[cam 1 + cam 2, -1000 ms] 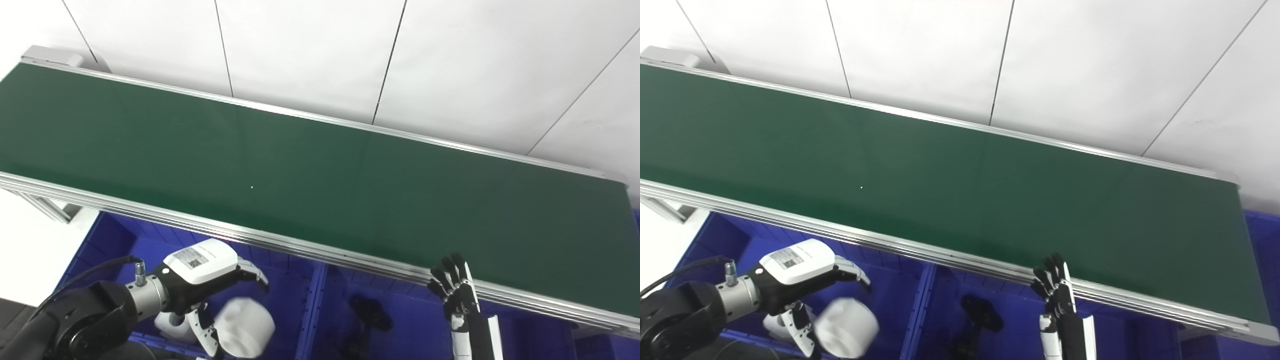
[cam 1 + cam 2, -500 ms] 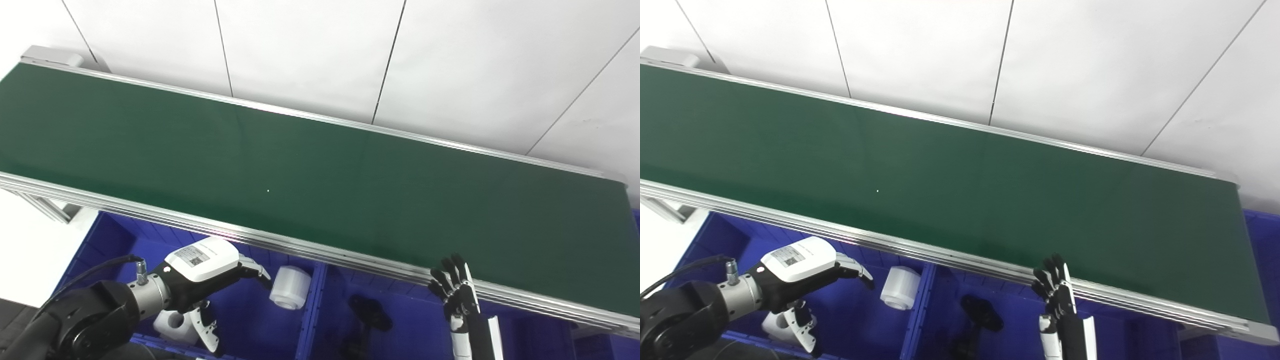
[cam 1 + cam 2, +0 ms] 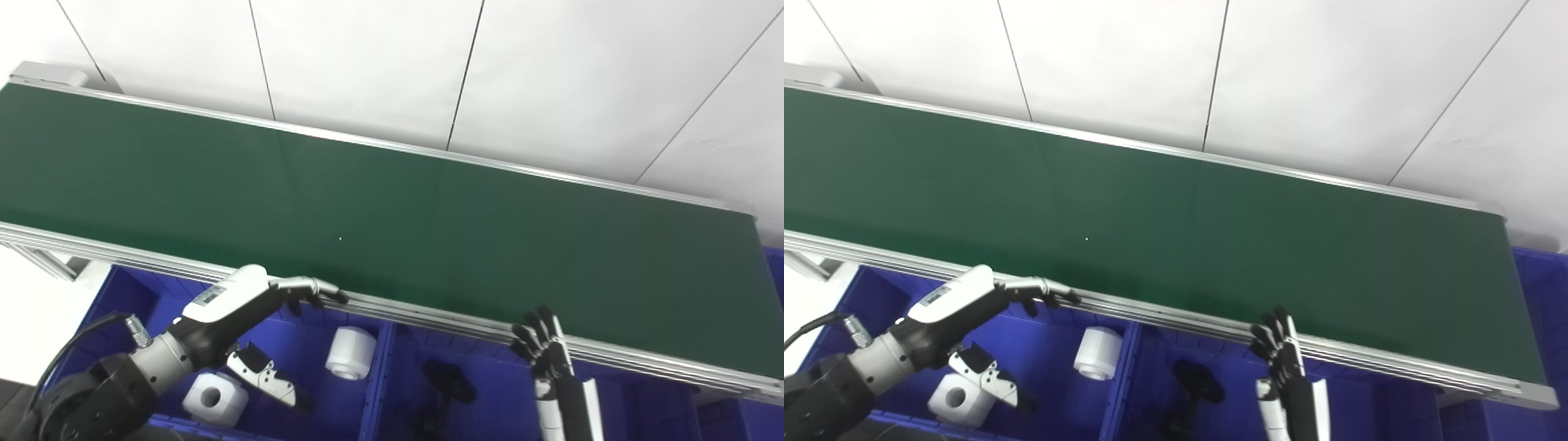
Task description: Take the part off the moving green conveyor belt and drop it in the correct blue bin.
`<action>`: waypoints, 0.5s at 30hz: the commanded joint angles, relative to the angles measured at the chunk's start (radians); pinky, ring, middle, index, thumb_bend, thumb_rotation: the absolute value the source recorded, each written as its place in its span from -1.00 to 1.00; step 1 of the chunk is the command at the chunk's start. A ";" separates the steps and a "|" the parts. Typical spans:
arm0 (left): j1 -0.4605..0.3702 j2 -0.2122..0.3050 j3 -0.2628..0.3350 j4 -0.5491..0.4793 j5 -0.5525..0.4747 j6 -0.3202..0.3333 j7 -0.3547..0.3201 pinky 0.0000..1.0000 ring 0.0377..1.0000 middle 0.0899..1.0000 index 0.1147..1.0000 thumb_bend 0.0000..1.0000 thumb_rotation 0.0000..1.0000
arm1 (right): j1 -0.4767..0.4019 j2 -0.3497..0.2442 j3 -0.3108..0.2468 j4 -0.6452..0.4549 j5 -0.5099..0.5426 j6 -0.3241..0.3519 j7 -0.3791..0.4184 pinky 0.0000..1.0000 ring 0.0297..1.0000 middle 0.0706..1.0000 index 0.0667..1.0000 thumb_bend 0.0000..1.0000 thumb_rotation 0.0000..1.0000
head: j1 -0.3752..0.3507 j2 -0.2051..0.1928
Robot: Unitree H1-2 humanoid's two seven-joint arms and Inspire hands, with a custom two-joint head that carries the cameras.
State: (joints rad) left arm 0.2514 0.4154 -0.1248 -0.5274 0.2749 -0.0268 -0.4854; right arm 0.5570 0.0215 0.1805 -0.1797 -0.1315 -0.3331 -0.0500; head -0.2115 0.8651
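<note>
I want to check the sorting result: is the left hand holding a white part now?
No, the left hand holds nothing, its fingers stretched toward the belt's rail, and two white parts lie in the blue bin.

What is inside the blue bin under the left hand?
The left blue bin holds two white parts: a white cylinder near its right wall and a white block with a hole. The left hand and its arm hide part of the bin floor.

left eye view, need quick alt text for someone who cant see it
The robot's left hand, open and empty, reaches toward the near rail of a bare green conveyor belt. Below it, two white parts lie in a blue bin; the right hand waits open beside a bin holding a black part.
</note>
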 commanded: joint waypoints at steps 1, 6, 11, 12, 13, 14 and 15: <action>0.012 -0.035 0.036 -0.043 -0.100 0.057 0.049 0.35 0.60 0.71 0.63 0.30 -0.03 | 0.002 0.022 0.010 -0.028 -0.022 -0.021 -0.008 0.63 0.72 0.83 0.91 0.65 0.90 | -0.035 0.007; 0.089 -0.212 0.066 -0.125 -0.302 0.266 0.138 0.79 0.92 0.95 0.88 0.22 0.37 | -0.003 0.065 0.030 -0.034 -0.063 -0.010 -0.018 0.62 0.74 0.85 0.90 0.62 0.89 | -0.121 0.018; 0.153 -0.345 0.045 -0.110 -0.350 0.323 0.211 0.99 1.00 1.00 0.99 0.25 0.53 | -0.009 0.104 0.047 -0.028 -0.082 -0.009 -0.030 0.63 0.74 0.84 0.88 0.62 0.83 | -0.184 0.023; 0.160 -0.354 0.044 -0.097 -0.354 0.316 0.215 0.99 1.00 1.00 1.00 0.24 0.55 | -0.009 0.111 0.050 -0.028 -0.087 -0.007 -0.032 0.63 0.74 0.84 0.88 0.63 0.82 | -0.191 0.024; 0.165 -0.358 0.043 -0.081 -0.355 0.303 0.217 1.00 1.00 1.00 1.00 0.23 0.55 | -0.009 0.118 0.054 -0.027 -0.093 -0.006 -0.036 0.63 0.73 0.84 0.88 0.63 0.82 | -0.204 0.026; 0.167 -0.359 0.040 -0.061 -0.352 0.286 0.219 1.00 1.00 1.00 1.00 0.26 0.53 | -0.009 0.123 0.056 -0.026 -0.098 -0.006 -0.038 0.63 0.73 0.83 0.88 0.64 0.82 | -0.207 0.027; 0.169 -0.356 0.037 -0.041 -0.344 0.266 0.222 1.00 1.00 1.00 1.00 0.26 0.52 | -0.009 0.128 0.058 -0.026 -0.102 -0.006 -0.041 0.63 0.73 0.83 0.88 0.64 0.82 | -0.219 0.030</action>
State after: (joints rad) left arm 0.4199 0.0525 -0.0848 -0.5673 -0.0661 0.2874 -0.2772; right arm 0.5455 0.1252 0.2266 -0.1807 -0.2239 -0.3328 -0.0799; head -0.4309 0.8958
